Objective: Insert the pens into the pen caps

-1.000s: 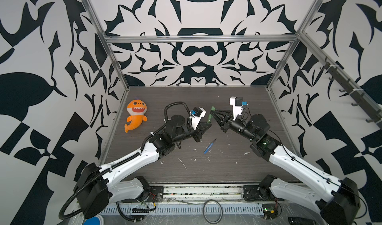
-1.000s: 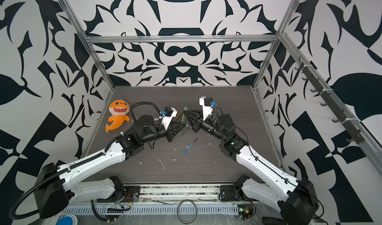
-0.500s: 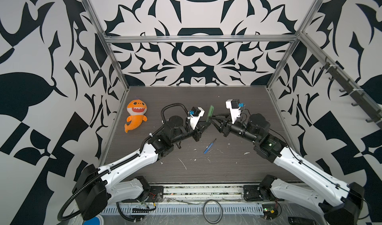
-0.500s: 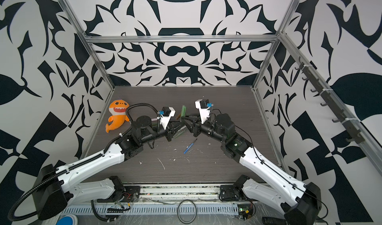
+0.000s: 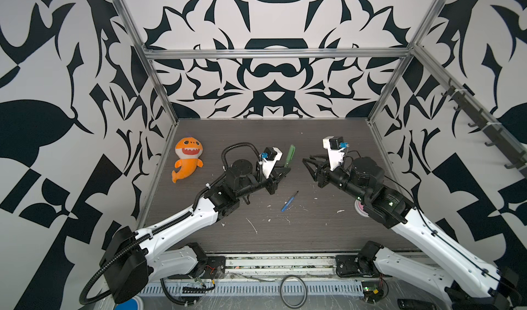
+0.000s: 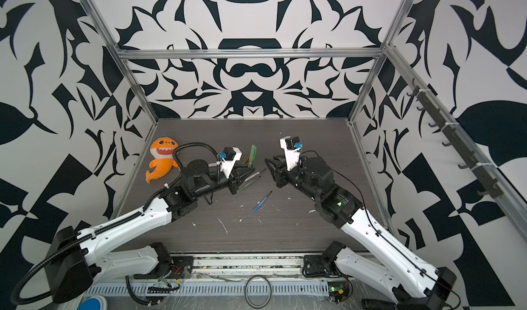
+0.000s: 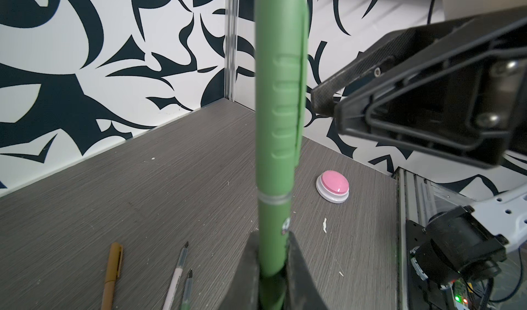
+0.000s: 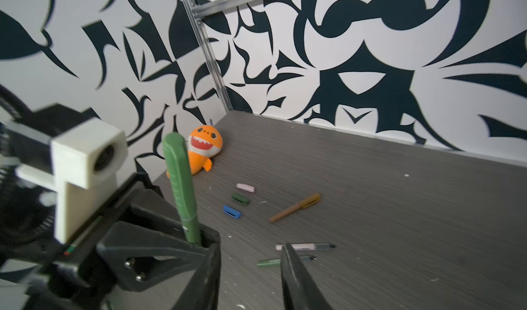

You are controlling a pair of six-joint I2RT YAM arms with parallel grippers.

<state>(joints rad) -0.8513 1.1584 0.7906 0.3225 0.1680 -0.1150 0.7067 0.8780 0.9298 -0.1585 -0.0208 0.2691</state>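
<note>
Left claw (image 5: 284,171) is pinched tight on the lower barrel of a green pen (image 5: 290,155), which stands nearly upright above the middle of the table (image 5: 328,237). A fitted green cap (image 7: 281,89) is on its upper half. From the left wrist camera the cap's top runs out of frame, and the pen's lower end disappears between the black fingers.

Right claw (image 5: 307,163) hangs just beside it, clear of the pen, jaws parted a little and empty. Its own wrist camera shows one finger clearly; the other is hard to tell from the dark left claw behind it.

Down on the table a blue pen (image 5: 289,201) lies uncapped in the open between the arms. A white-pink pen (image 8: 305,246) and a second green pen (image 8: 271,262) lie side by side beyond the right claw's clear finger, the green one partly covered by that finger. An orange-brown pen (image 8: 296,207) lies farther back and looks capped, though it is blurred.

Three loose caps lie clustered toward the shark plush (image 5: 188,159): a pale pink cap (image 8: 245,188), a loose green cap (image 8: 240,198) and a blue cap (image 8: 232,211). They show plainly only from the right wrist camera. A pink button (image 7: 333,186) sits by the right arm.
</note>
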